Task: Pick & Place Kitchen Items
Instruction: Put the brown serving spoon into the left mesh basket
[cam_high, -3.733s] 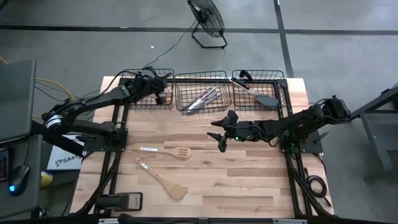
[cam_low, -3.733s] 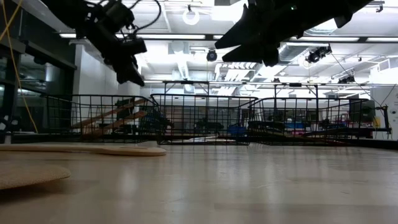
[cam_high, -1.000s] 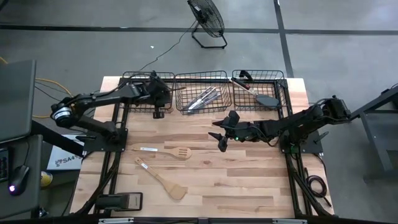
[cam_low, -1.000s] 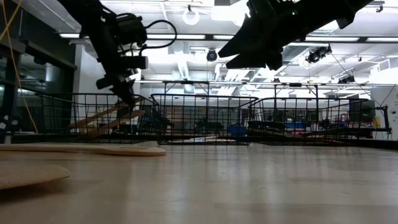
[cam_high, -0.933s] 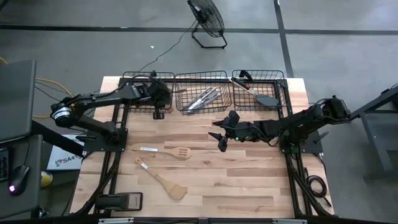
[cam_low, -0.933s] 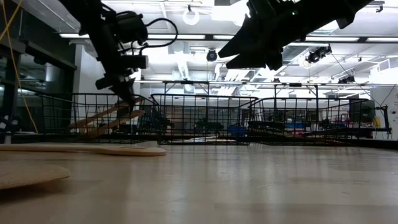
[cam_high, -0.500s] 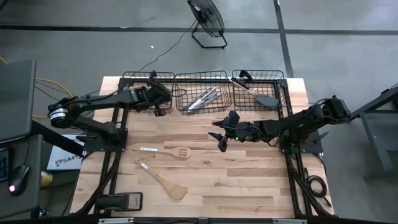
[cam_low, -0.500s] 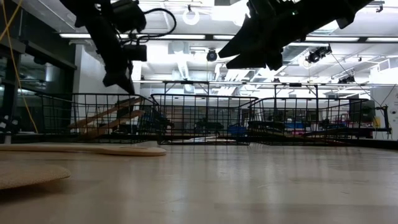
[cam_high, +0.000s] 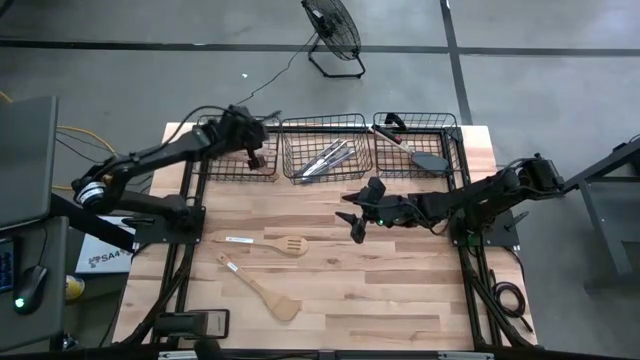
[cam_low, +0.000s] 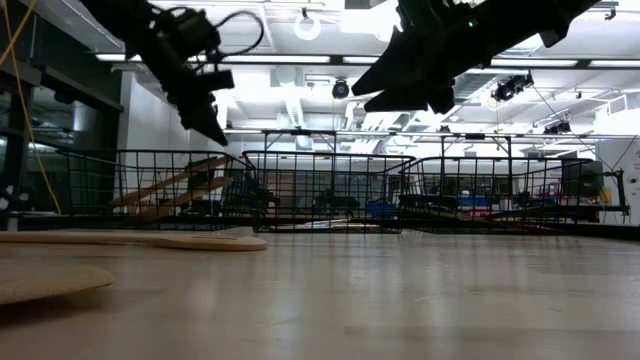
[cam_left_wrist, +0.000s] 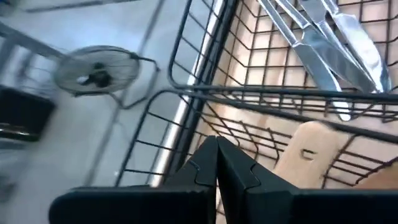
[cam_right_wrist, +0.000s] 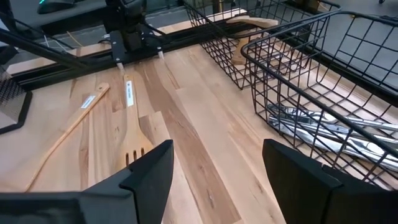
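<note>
My left claw (cam_high: 255, 152) hung over the left wire basket (cam_high: 215, 170), fingers pressed together, nothing in them; wooden pieces (cam_left_wrist: 309, 152) lay inside below it. Looked like a drop-off done, next pickup not begun. My right claw (cam_high: 356, 226) hovered mid-surface, fingers spread wide, empty, above the bare wooden surface (cam_high: 400, 290). Two items were left out: the slotted wooden spatula (cam_high: 268, 243) near the right claw, and the plain wooden spatula (cam_high: 262, 291) just beyond it toward the front edge. Knives (cam_high: 327, 158) sat in the middle basket, the black turner (cam_high: 418, 151) in the right one. Next move, I judged: drop the right claw onto the slotted spatula's handle, low and flat, since it lay flush on the wood.
</note>
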